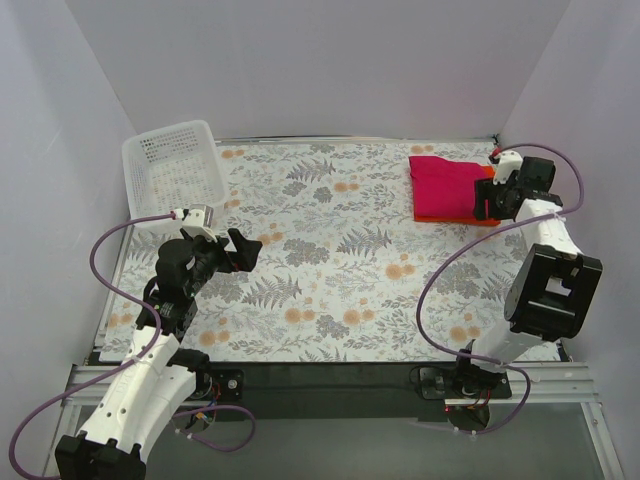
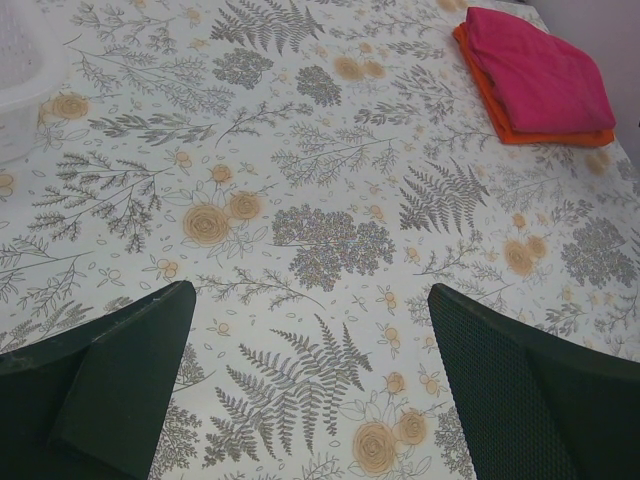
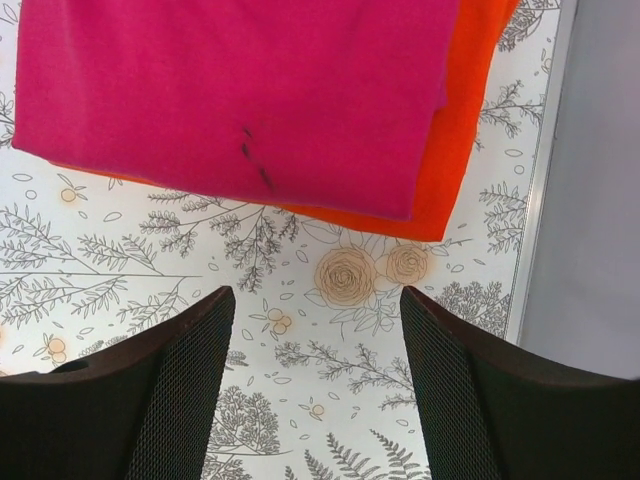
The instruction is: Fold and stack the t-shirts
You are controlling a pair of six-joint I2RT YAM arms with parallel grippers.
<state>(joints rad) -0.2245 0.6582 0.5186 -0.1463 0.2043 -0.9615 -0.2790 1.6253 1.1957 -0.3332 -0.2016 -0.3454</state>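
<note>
The two t-shirts lie folded in one stack at the table's far right. The magenta-pink one (image 1: 448,187) (image 2: 535,70) (image 3: 230,90) is on top of the orange-red one (image 1: 487,172) (image 2: 500,120) (image 3: 470,120), which shows along the edges. My right gripper (image 1: 490,200) (image 3: 315,295) hovers at the stack's right near side. It is open, with only patterned tablecloth between its fingers and the stack's edge just beyond the tips. My left gripper (image 1: 243,250) (image 2: 312,330) hangs open over the left middle of the table, far from the shirts, holding nothing.
A white perforated basket (image 1: 172,165) (image 2: 20,100) stands at the far left corner. The table's right edge (image 3: 545,200) and the side wall run close beside the stack and my right arm. The floral tablecloth (image 1: 340,270) covers the table.
</note>
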